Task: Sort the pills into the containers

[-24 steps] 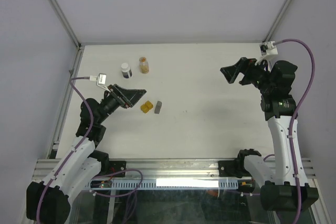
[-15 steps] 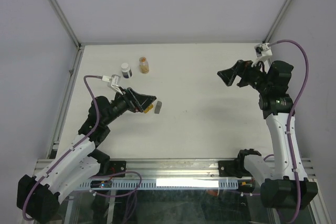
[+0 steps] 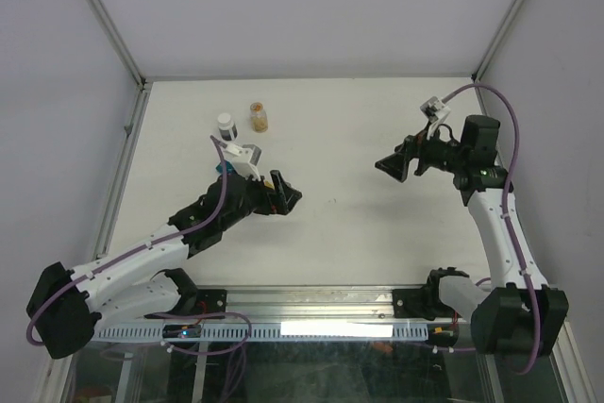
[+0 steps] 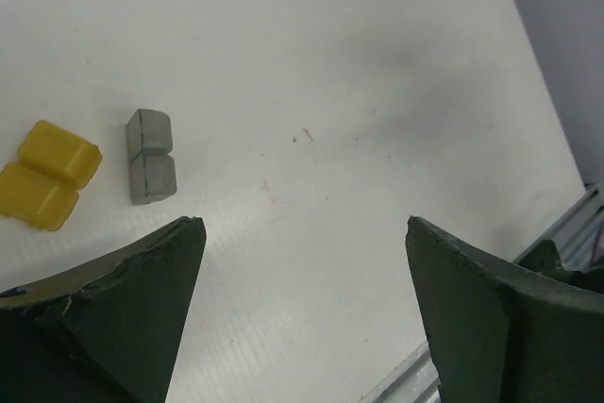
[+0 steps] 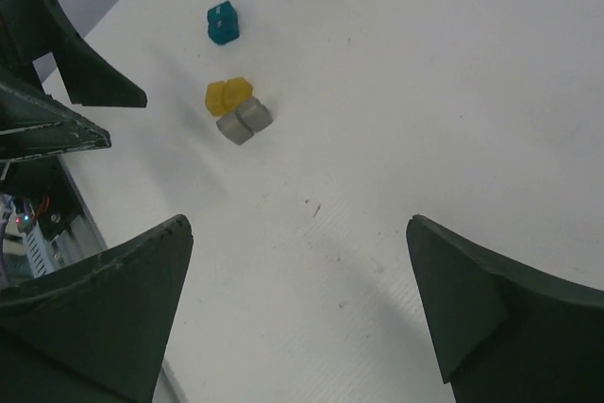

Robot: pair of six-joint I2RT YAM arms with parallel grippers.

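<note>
Where the containers are sitting: the gray container point(image 4: 151, 156) and the amber-yellow container point(image 4: 47, 175) are lying flat on the table point(image 3: 359, 233), just beside each other; whether they are touching is not resolving. The teal container point(image 5: 223, 23) is lying apart from that pair, toward the vials.
Vials: the white-capped vial point(image 3: 226, 124) and the amber vial point(image 3: 259, 117) are standing upright at the far left; their contents are not reading clearly.
Loose pills: none are showing on the table.
Left gripper point(image 4: 302, 233): hanging over the table, jaws spread wide, gripping nothing. The gray and amber-yellow pair is lying off to one side of the gap, not between the fingers.
Right gripper point(image 5: 297, 228): hovering well apart from all three containers, jaws spread wide, carrying nothing.
Step, as judged: you are lining up a first pick; no sorting is showing yet.
Risk, descent: if you are lowering from this offset, a finger is likely landing on a box and skidding it.
Risk, closing: with the two boxes lying so near, wide jaws are likely catching both, or shoving the neighbour away.
Risk, size: the boxes are looking smaller than the jaws, so an off-centre pinch is likely tipping one or squirting it out.
</note>
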